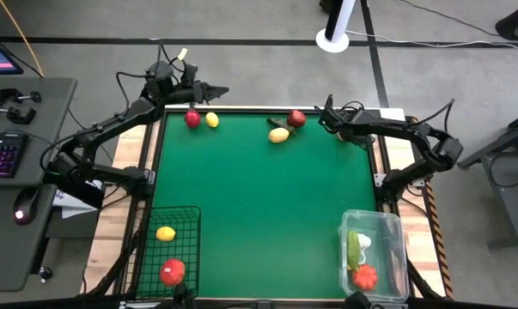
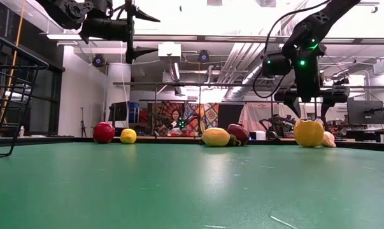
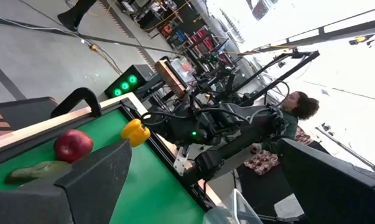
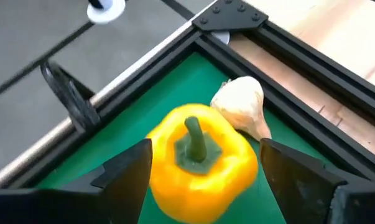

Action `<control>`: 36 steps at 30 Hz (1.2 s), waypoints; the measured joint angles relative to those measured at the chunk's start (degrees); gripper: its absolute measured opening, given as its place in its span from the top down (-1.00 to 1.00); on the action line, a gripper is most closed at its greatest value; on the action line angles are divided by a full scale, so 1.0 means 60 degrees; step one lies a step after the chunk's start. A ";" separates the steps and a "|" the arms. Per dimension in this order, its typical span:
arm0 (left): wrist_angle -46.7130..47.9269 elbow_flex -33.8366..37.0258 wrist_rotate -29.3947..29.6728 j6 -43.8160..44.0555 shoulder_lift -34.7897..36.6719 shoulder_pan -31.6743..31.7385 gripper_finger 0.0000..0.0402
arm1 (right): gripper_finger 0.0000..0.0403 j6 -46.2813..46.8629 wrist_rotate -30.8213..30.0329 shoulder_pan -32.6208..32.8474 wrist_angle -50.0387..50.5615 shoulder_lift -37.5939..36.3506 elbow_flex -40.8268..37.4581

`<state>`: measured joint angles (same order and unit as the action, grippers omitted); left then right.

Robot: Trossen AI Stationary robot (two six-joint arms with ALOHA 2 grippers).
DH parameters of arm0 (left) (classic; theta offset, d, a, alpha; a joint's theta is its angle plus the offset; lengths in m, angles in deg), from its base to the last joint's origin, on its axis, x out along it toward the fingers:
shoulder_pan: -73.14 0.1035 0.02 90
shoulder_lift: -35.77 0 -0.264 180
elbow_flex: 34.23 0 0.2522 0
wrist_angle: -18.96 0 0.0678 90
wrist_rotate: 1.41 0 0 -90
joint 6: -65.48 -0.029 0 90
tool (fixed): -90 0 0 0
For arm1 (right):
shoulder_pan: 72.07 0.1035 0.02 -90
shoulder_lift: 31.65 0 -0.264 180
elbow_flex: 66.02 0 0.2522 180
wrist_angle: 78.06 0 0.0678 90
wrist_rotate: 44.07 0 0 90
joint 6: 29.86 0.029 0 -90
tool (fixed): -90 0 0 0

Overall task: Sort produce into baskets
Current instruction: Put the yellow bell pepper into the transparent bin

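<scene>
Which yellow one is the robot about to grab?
The yellow bell pepper with the green stem, beside the white garlic in the table's far right corner. The right gripper is open around it. The lemons lie far from either gripper.

From above, the right arm point(image 1: 387, 130) hides the yellow pepper point(image 4: 203, 163).

Both pincers point(image 1: 217, 89) point(image 1: 328, 114) apparently open, raised

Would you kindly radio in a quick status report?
Right tool open, straddling yellow bell pepper at far corner. Left tool open, raised, idle. White garlic bulb touching pepper, crowding the grasp.
</scene>
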<state>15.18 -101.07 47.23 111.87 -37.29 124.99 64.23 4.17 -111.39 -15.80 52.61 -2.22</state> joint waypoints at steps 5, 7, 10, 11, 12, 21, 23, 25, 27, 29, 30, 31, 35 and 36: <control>0.0033 0.0000 0.0000 -0.0004 0.0000 0.0000 -0.94 | -0.42 0.0104 -0.0033 -0.0274 -0.0433 0.0135 0.0000; 0.0033 0.0000 0.0000 -0.0004 0.0000 0.0000 -0.94 | -0.42 -0.0006 0.0011 -0.0386 -0.0657 0.0166 0.0000; 0.0033 0.0000 0.0000 -0.0004 0.0000 0.0000 -0.94 | -0.42 -0.0105 0.0043 -0.0533 -0.0832 0.0208 0.0000; 0.0033 0.0000 0.0000 -0.0005 0.0000 0.0000 -0.94 | -0.41 -0.0207 0.0043 -0.0587 -0.0880 0.0208 0.0000; 0.0033 0.0000 0.0000 -0.0005 0.0000 0.0000 -0.94 | -0.39 -0.0299 0.0047 -0.0636 -0.0926 0.0208 0.0000; 0.0029 0.0000 0.0000 -0.0015 0.0000 0.0002 -0.94 | -0.04 -0.0981 0.0301 -0.1014 -0.1350 0.0208 0.0000; 0.0029 0.0000 0.0000 -0.0015 0.0000 0.0001 -0.94 | 0.02 -0.1157 0.0370 -0.1082 -0.1426 0.0208 0.0004; 0.0029 0.0000 0.0000 -0.0015 0.0000 0.0001 -0.94 | 0.04 -0.1279 0.0438 -0.1139 -0.1498 0.0208 0.0004; 0.0029 0.0000 0.0000 -0.0015 0.0000 0.0000 -0.94 | 0.04 -0.1384 0.0485 -0.1184 -0.1571 0.0208 0.0004; 0.0029 0.0000 0.0000 -0.0015 0.0000 0.0000 -0.94 | 0.04 -0.1475 0.0595 -0.1203 -0.1587 0.0208 0.0004; 0.0029 0.0000 0.0000 -0.0015 0.0000 -0.0005 -0.94 | 0.04 -0.1517 0.0648 -0.1203 -0.1584 0.0208 0.0004; 0.0029 0.0000 0.0000 -0.0015 0.0000 -0.0019 -0.94 | 0.04 -0.1552 0.0683 -0.1205 -0.1573 0.0208 0.0004; 0.0033 0.0000 0.0000 -0.0015 0.0000 -0.0025 -0.94 | 0.10 -0.1685 0.0814 -0.1203 -0.1566 0.0208 0.0004; 0.0039 0.0000 0.0000 -0.0015 0.0000 -0.0025 -0.94 | 0.13 -0.1725 0.0819 -0.1203 -0.1568 0.0208 0.0004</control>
<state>15.41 -101.07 47.23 111.78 -37.29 124.84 53.88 9.09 -118.61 -25.20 53.86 -2.20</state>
